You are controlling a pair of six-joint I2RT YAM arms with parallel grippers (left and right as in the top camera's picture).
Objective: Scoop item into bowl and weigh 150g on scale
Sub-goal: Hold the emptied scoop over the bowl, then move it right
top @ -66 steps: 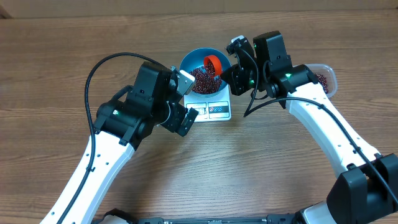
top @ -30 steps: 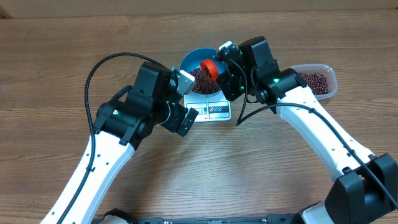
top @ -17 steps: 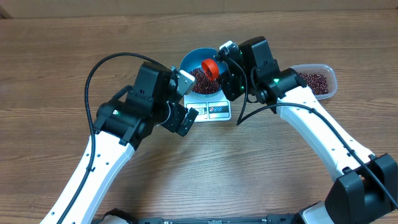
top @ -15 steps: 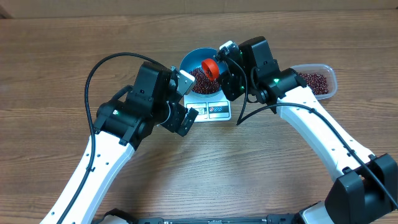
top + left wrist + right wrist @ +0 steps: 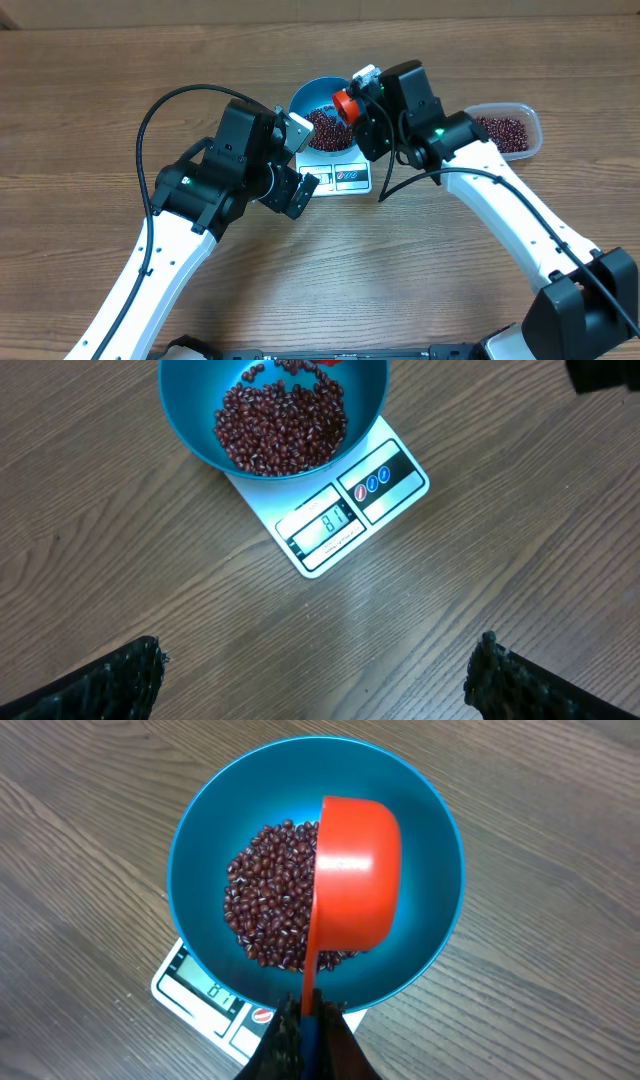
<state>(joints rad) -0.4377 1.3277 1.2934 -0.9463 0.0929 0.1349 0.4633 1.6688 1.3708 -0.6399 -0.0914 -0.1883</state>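
Observation:
The blue bowl (image 5: pixel 200 820) stands on the white scale (image 5: pixel 205 985) and holds a heap of dark red beans (image 5: pixel 265 910). My right gripper (image 5: pixel 312 1010) is shut on the handle of a red scoop (image 5: pixel 355 880), held over the bowl and turned on its side with its mouth to the left; the inside is hidden. From overhead, the scoop (image 5: pixel 345 103) hangs over the bowl's (image 5: pixel 305 95) right half. My left gripper (image 5: pixel 320 690) is open and empty above the table, just short of the scale (image 5: pixel 350 510). In the overhead view the left gripper (image 5: pixel 303 160) sits left of the scale (image 5: pixel 350 177).
A clear plastic tub (image 5: pixel 505 130) with more beans stands at the right, behind the right arm. The scale's display (image 5: pixel 325 520) faces the left wrist camera. Bare wood table surrounds the scale.
The right gripper has rolled the scoop onto its side over the bowl. The left arm has not moved.

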